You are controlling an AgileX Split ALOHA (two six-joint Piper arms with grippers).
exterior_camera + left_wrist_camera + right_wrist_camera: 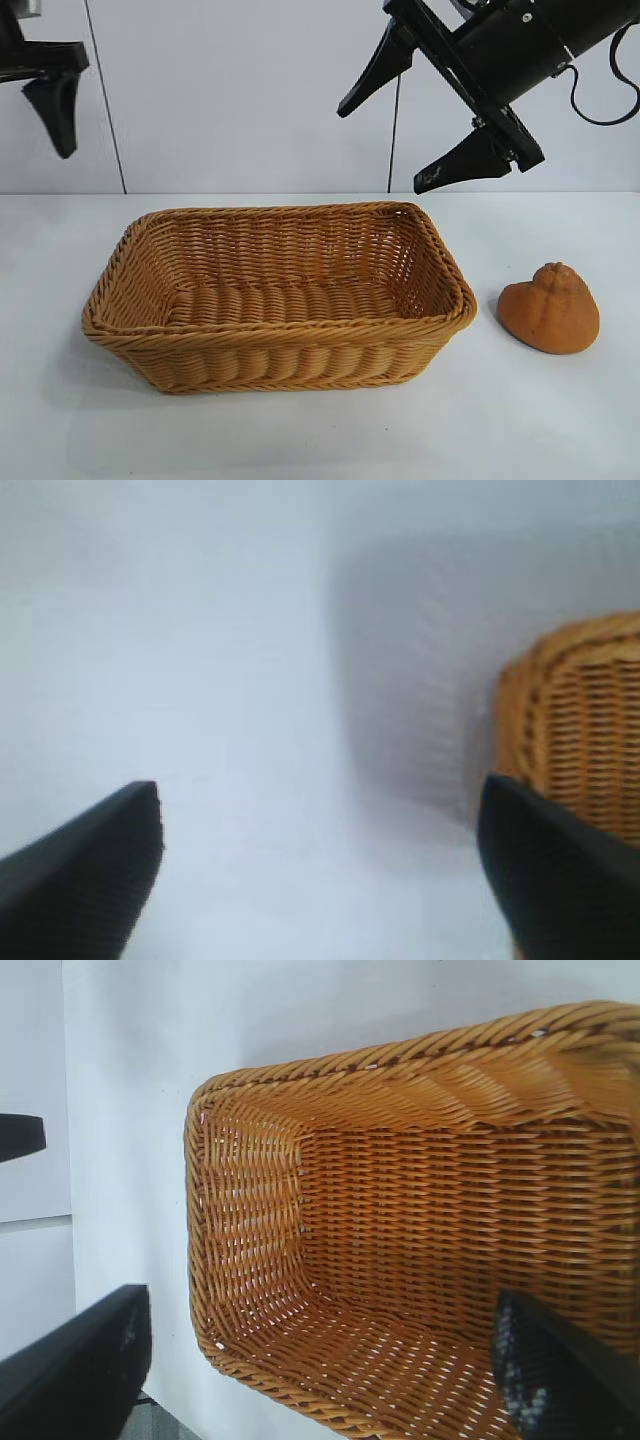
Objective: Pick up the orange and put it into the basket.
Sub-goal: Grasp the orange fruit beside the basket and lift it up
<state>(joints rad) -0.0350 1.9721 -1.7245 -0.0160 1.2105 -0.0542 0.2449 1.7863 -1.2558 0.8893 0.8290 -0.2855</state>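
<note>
The wicker basket (280, 300) sits nearest on the white table (560, 420), with the orange (550, 308) on the tabletop just beside its right end. The right gripper (395, 130) hangs above, fingers spread, nothing held. The left gripper (320, 870) is up at the far left, also spread.

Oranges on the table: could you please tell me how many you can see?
1. The orange lies on the white table, just outside the right end of the basket. The basket looks empty, so none seems hidden.
</note>
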